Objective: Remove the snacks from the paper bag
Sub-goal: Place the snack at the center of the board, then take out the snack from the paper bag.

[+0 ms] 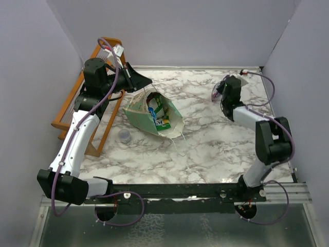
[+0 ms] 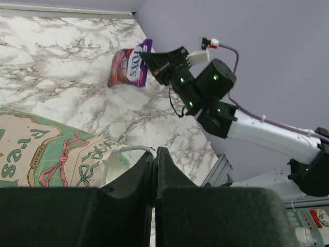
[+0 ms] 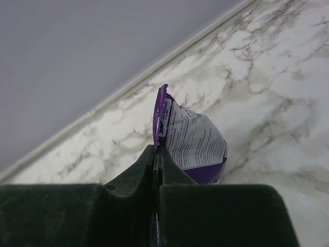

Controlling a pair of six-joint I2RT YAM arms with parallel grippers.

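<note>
We see the bag [image 1: 140, 117] tipped over on the left half of the table [image 1: 216, 144], its mouth gaping upward in a slit that runs from far left to near right. Blue and green packets [image 1: 157, 111] are packed inside. One purple packet [image 3: 198, 146] is out at the far right, pinched by its top seam in the right gripper [image 3: 156, 149], small-print back toward that wrist. The right arm reaches from a raised elbow into the far right corner. The left arm stretches along the rack [image 1: 72, 110], with the left gripper [image 2: 155, 152] closed at the bag's rim; we cannot tell whether it nips the string.
</note>
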